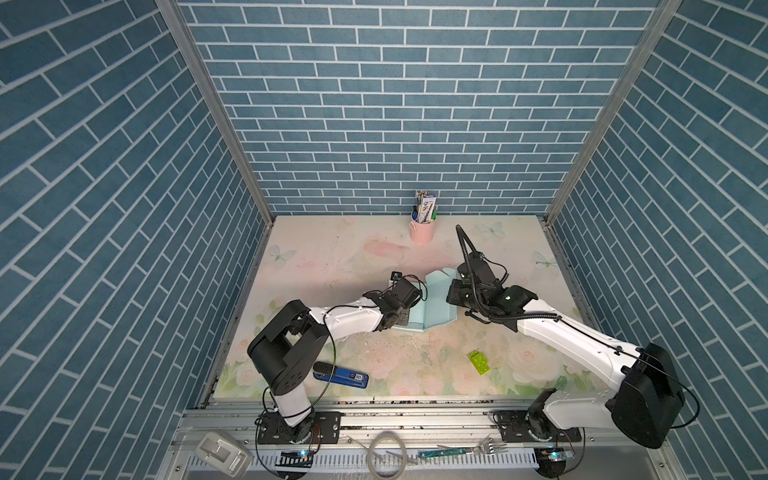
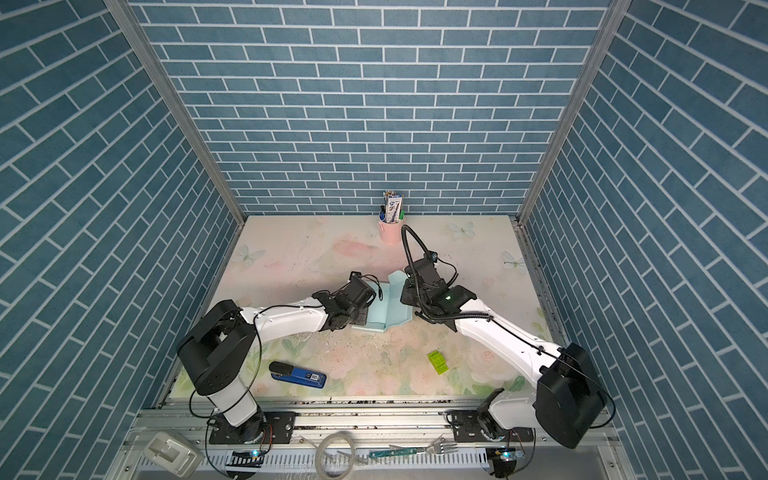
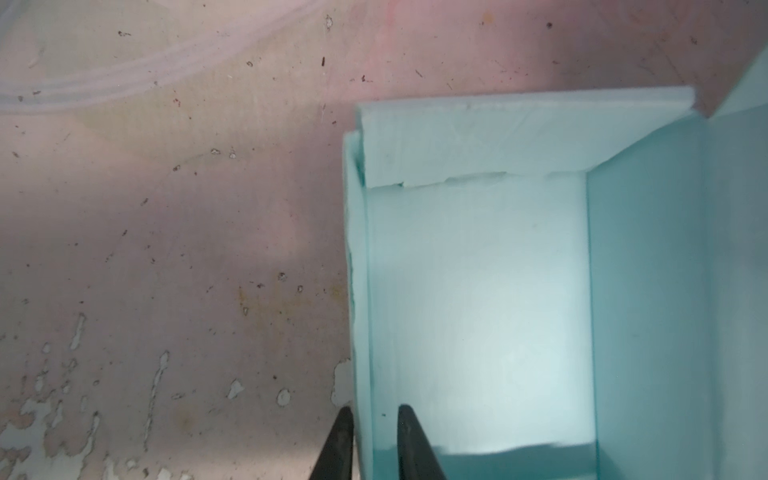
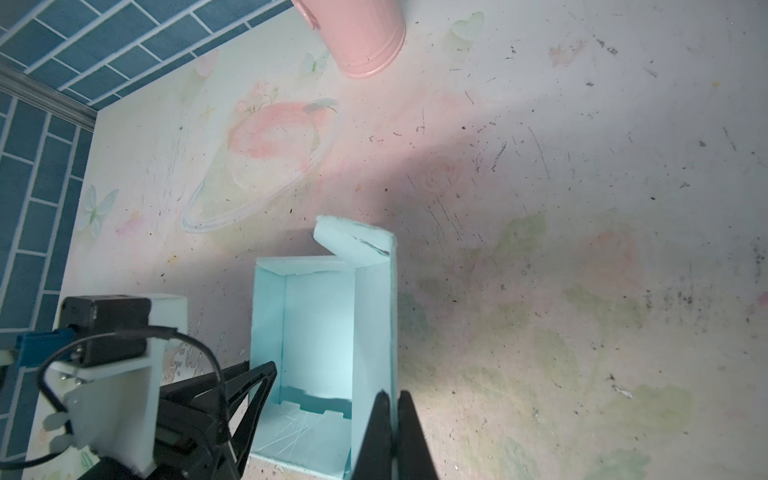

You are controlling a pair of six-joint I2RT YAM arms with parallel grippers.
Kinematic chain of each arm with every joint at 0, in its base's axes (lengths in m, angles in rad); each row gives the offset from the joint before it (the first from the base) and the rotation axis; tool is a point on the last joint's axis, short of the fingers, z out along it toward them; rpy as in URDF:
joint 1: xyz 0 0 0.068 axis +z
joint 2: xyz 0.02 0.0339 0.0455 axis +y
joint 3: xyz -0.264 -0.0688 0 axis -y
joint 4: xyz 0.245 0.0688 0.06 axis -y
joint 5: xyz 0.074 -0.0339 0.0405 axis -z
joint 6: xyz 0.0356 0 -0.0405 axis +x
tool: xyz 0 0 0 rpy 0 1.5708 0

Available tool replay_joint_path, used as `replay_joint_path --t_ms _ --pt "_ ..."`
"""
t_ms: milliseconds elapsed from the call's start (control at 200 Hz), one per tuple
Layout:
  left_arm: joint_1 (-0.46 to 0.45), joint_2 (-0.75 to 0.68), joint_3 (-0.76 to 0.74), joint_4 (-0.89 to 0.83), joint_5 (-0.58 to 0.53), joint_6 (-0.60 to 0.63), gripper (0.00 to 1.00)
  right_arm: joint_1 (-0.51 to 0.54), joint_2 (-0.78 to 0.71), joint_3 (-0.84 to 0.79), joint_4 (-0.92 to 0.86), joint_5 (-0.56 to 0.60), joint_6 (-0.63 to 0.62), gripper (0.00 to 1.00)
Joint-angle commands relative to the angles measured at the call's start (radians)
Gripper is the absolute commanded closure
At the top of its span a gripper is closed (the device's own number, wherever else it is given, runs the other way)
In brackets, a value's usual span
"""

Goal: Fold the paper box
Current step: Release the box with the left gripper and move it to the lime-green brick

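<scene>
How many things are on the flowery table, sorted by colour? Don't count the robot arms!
Mint: 1, the paper box
Pink: 1, the cup with pens in it
Blue: 1, the stapler
Green: 1, the toy brick
Total: 4

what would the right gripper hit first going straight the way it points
The right gripper is shut on the paper box's raised lid; straight ahead it would probably meet that lid's end flap.

Paper box edge hidden behind L claw.
</scene>
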Motion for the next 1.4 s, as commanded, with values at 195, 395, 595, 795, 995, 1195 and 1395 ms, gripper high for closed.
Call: replay_joint_path --t_ms 195,395,595,795,995,1195,1395 --pt "-0.007 -0.18 -0.077 0.055 -0.033 0.016 0.35 0.003 0.054 0.119 -0.041 0.043 -0.076 1.0" --pt "-0.02 -0.341 -0.221 0.122 -0.009 0.069 0.29 -0.013 0.102 0.17 -0.052 0.015 -0.111 1.0" --pt "-0.114 -0.49 -0.354 0.205 0.03 0.166 0.26 -0.036 0.138 0.211 -0.051 -0.016 -0.146 1.0" --pt "-0.315 -0.471 -0.371 0.306 0.144 0.378 0.25 -0.05 0.17 0.237 -0.047 -0.046 -0.174 1.0" --pt "-0.415 -0.297 -0.263 0.35 0.221 0.444 0.24 -0.06 0.186 0.258 -0.045 -0.068 -0.198 1.0" --pt "-0.48 -0.058 -0.013 0.263 0.209 0.472 0.24 -0.072 0.192 0.258 -0.046 -0.086 -0.22 1.0" --pt "-0.496 0.059 0.138 0.156 0.211 0.485 0.24 -0.09 0.194 0.258 -0.047 -0.103 -0.241 1.0"
